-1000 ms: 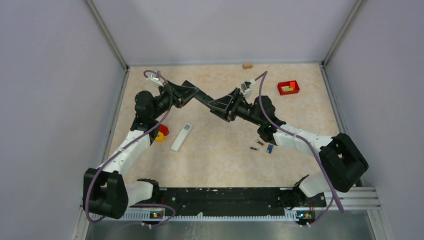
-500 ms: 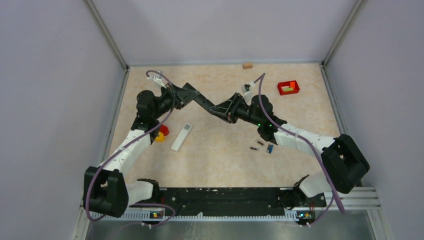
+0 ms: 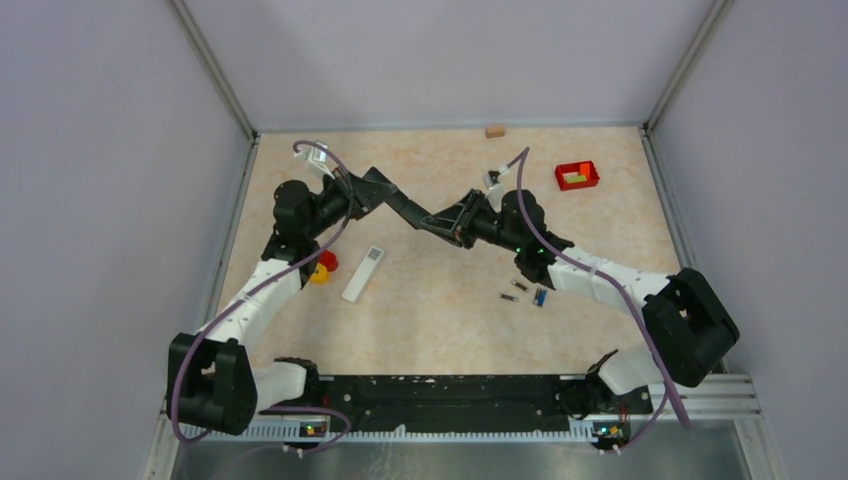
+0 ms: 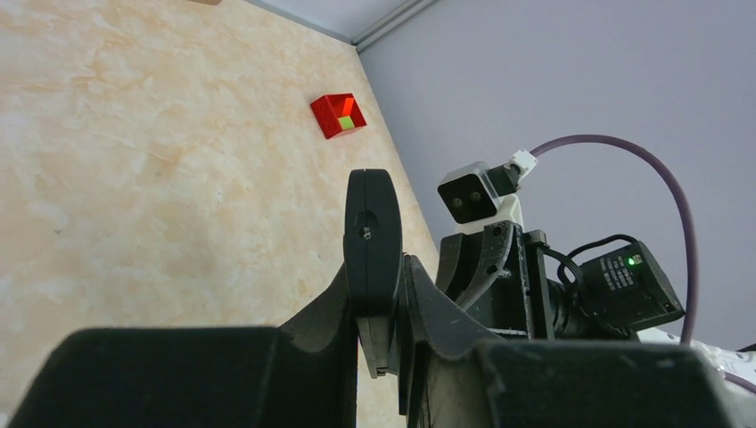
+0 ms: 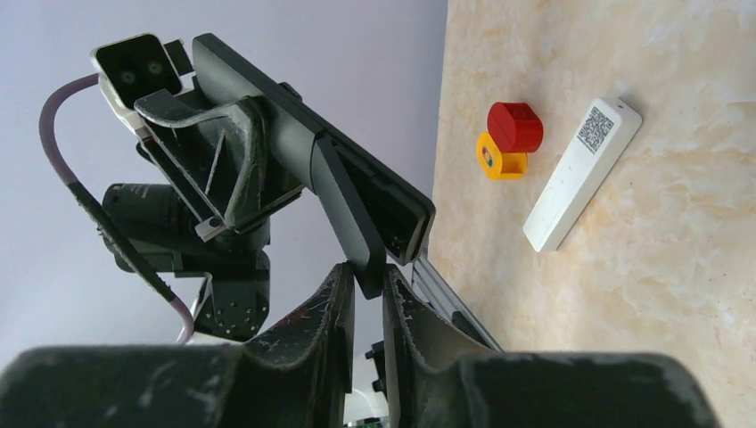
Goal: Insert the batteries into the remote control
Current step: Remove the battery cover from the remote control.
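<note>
Left pincer (image 4: 379, 308) and right pincer (image 5: 367, 285) are both clamped on the dark remote (image 5: 357, 192), held above the desk (image 3: 440, 320); the batteries (image 3: 515, 291) are left unloaded on it.

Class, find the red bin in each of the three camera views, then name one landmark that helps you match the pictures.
Top external: the red bin sits upper right, near the table's far right corner.
Left wrist: the red bin is in the upper middle, on the table close to the wall.
Right wrist: not in it.
Shared landmark: the black remote held up between the two arms shows in all three views.
</note>
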Controlling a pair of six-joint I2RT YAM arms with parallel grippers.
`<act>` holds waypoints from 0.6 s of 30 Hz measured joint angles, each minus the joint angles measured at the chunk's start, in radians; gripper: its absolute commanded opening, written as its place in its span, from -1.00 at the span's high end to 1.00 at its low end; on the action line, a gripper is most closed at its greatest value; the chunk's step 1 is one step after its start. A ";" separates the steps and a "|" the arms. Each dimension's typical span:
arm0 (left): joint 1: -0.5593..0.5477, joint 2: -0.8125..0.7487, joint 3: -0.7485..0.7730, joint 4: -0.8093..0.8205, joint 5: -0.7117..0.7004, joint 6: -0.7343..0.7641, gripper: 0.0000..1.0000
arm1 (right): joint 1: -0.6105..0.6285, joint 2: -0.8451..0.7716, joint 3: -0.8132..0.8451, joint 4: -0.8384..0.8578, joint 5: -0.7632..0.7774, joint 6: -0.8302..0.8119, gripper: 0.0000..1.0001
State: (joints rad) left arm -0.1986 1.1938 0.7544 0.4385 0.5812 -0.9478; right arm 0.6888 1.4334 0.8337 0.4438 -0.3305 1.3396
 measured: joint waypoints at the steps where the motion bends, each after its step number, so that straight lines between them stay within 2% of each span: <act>1: 0.000 0.000 0.000 -0.003 -0.003 0.006 1.00 | 0.000 0.000 0.000 0.004 -0.001 0.000 0.73; 14: -0.008 0.000 0.000 -0.013 0.009 0.012 1.00 | 0.000 0.004 0.000 0.135 -0.009 0.008 0.58; 16: -0.013 0.000 0.000 -0.012 0.023 0.003 1.00 | 0.000 0.014 0.000 0.156 -0.012 0.008 0.64; 18: -0.014 0.000 0.000 -0.009 0.028 0.000 1.00 | 0.000 0.022 0.000 0.159 -0.015 0.009 0.82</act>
State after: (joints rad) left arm -0.2123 1.1938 0.7544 0.4294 0.6094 -0.9478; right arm 0.6888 1.4555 0.8337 0.6033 -0.3454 1.3483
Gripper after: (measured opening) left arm 0.189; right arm 0.193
